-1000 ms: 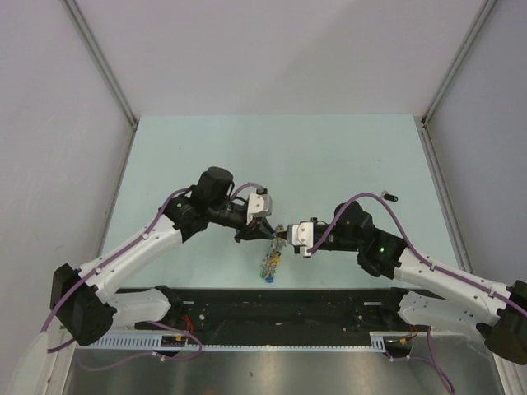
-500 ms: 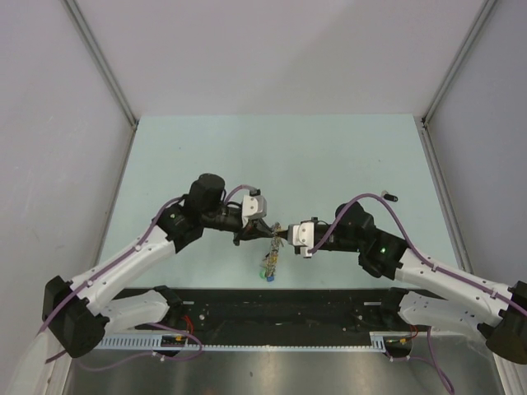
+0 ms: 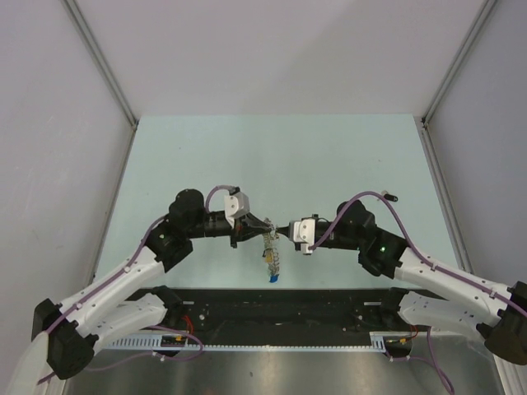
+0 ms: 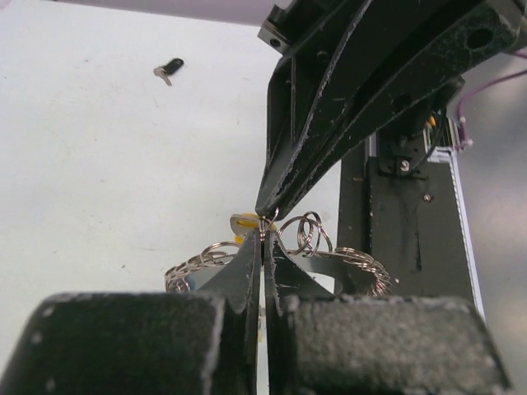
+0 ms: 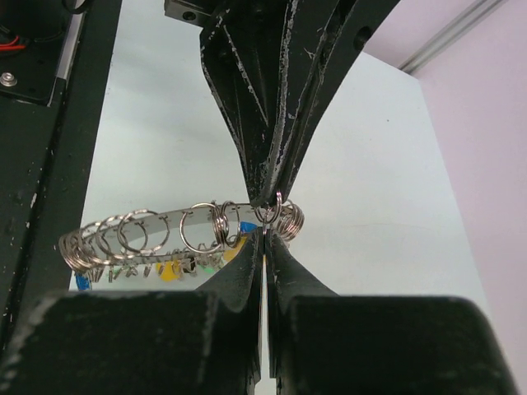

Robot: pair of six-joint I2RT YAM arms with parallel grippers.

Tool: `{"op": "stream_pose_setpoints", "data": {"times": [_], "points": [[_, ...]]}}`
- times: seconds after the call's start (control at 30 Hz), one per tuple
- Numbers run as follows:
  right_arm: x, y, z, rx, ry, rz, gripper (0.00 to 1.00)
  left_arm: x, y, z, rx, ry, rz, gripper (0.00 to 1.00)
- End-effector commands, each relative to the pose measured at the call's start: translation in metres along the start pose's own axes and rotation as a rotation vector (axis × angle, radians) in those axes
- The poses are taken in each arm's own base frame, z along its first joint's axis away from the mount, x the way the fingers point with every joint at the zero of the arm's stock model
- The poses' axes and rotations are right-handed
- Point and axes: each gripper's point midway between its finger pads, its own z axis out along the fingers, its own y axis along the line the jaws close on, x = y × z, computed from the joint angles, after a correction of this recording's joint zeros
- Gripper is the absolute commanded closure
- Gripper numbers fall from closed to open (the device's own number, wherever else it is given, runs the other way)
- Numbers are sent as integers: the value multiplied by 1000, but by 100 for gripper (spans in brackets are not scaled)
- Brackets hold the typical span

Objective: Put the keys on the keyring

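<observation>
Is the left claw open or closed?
Shut: the left gripper has its fingers pressed together, tips on the keyring.

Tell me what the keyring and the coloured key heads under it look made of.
The keyring: silver metal, polished; its flat band mirrors the light, and thin wire loops are threaded on it. The key heads: probably plastic, going by their flat, opaque yellow and blue, though they are too small to be sure.

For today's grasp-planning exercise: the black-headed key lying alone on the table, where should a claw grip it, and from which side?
Probably the black head of the black-headed key, from straight above: it lies flat on the table, and the head looks bulkier than the thin silver blade.
</observation>
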Motion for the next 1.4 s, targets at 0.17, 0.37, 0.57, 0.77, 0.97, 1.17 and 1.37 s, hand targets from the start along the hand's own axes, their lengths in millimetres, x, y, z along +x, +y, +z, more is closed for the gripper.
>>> {"op": "stream_pose_setpoints", "data": {"times": [0.17, 0.37, 0.57, 0.77, 0.97, 1.17, 1.37], "points": [[-15, -12, 8, 32, -67, 8, 100, -45, 10, -5, -85, -235, 30, 100], [-17, -16, 4, 51, -64, -17, 100, -25, 10, -5, -93, -167, -4, 90], [-19, -14, 2, 25, -56, -50, 100, -6, 10, -9, -69, -43, 45, 69], [-15, -11, 4, -5, -30, -56, 100, 2, 10, -6, 11, 76, 82, 54], [-16, -11, 3, -5, -30, -60, 100, 12, 11, 4, 119, 172, 89, 53], [-15, -11, 4, -7, -28, -55, 100, 20, 6, 11, 202, 233, 65, 62], [-15, -10, 5, -12, -31, -52, 100, 27, -1, 16, 254, 268, 54, 66]]}}
